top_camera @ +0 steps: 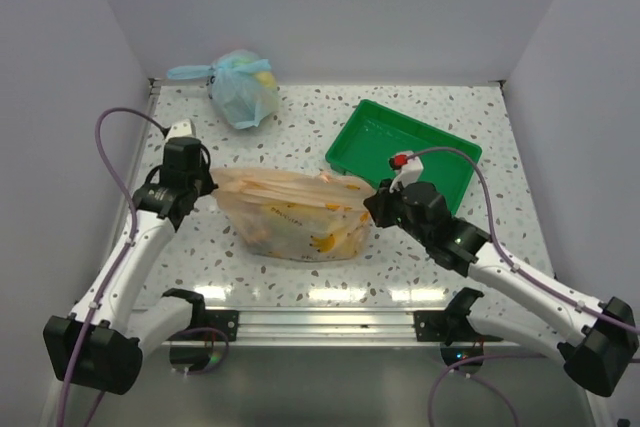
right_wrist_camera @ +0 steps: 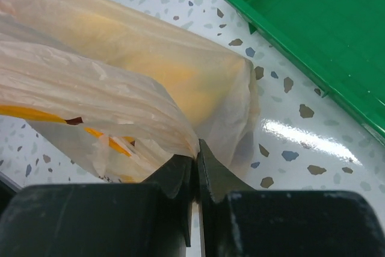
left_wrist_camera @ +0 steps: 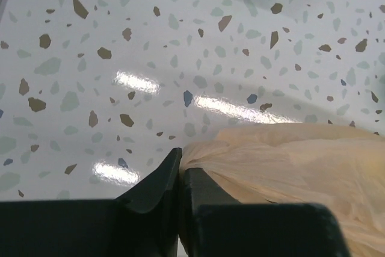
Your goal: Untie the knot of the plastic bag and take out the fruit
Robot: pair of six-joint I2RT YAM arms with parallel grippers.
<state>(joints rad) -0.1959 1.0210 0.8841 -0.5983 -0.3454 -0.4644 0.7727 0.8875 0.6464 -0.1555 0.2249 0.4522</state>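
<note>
Top view: shows the plastic bag (top_camera: pixel 295 212) lying mid-table, stretched between the left gripper (top_camera: pixel 207 187) at its left end and the right gripper (top_camera: pixel 376 205) at its right end, just beside the green tray (top_camera: pixel 400 152). Shows the fruit (top_camera: pixel 320 240) as yellow shapes inside the film, none taken out yet. Cannot make out the knot here.

Left wrist: shows fingers (left_wrist_camera: pixel 156 185) together, clamped on a gathered corner of the plastic bag.

Right wrist: shows fingers (right_wrist_camera: pixel 174 176) pressed together on a bunched fold, with yellow fruit behind the film. Judged early: both ends gripped, opening and emptying left to do.
</note>
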